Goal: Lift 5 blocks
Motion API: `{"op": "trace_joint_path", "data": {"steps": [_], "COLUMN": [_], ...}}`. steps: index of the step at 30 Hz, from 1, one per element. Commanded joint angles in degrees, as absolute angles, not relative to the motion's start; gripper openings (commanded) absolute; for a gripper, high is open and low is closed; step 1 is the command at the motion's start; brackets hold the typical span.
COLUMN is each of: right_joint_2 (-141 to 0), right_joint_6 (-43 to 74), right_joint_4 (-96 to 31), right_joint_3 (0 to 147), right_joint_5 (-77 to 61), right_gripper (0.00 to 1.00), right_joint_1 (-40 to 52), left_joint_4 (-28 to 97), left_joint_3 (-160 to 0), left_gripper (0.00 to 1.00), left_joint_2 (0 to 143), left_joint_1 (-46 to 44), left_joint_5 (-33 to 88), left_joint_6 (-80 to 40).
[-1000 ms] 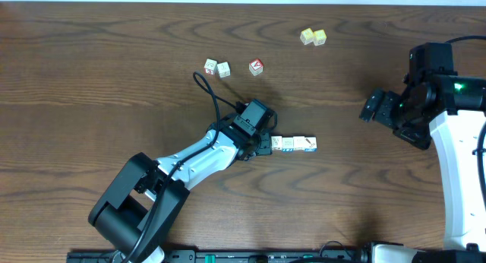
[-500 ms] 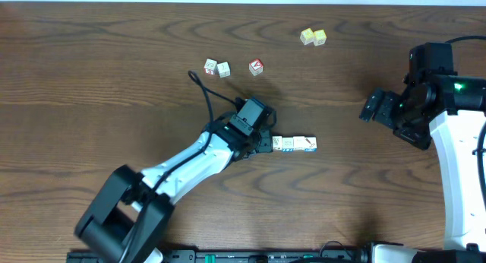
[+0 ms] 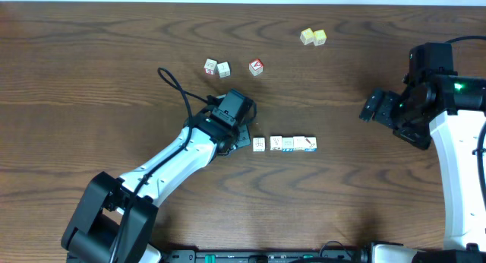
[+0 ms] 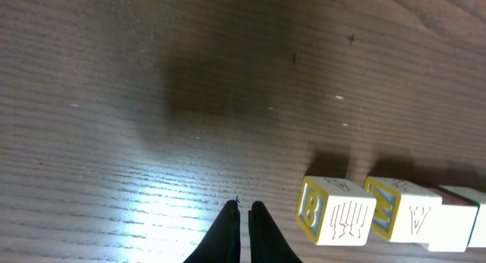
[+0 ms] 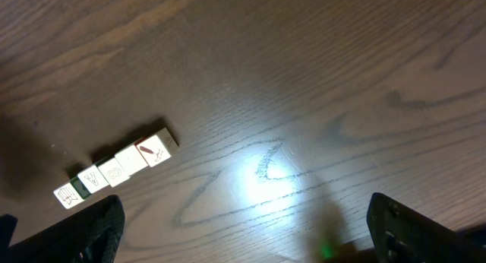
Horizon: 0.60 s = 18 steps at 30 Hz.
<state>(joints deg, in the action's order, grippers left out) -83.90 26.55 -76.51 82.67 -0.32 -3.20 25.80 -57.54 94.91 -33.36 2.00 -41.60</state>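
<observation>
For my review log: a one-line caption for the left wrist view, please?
Left pincer shut and empty over the wooden table, with the row of blocks lying apart beside it.

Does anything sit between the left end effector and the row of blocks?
Nothing visible does. Only bare table separates the shut left end effector from the nearest block of the row.

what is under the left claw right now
Only bare wooden table shows below the shut left claw; it holds nothing. The nearest block sits beside it, apart. From overhead, the left arm covers the spot directly beneath.
</observation>
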Motion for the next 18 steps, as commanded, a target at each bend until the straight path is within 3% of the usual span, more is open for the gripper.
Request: {"op": "trace_joint_path", "data": {"steps": [1,18], "right_joint_2": [-83.6,-83.6], "right_joint_6": [26.5,26.5], "right_joint_4": [-76.5,-76.5], "right_joint_3": [83.4,83.4], "right_joint_5": [-0.3,-0.3], "right_gripper": [0.99,0.99], "right_joint_1": [-3.3,-3.3], "left_joint_4": [25.1,18.0], "left_joint_3": [-55.9,-55.3], "left_gripper": [0.07,0.08], "left_joint_2": [94.4,101.3], "left_joint_1": [-33.8,-35.2], "left_joint_5": [1.0,3.0], "left_joint_6": [-42.4,-42.7]}}
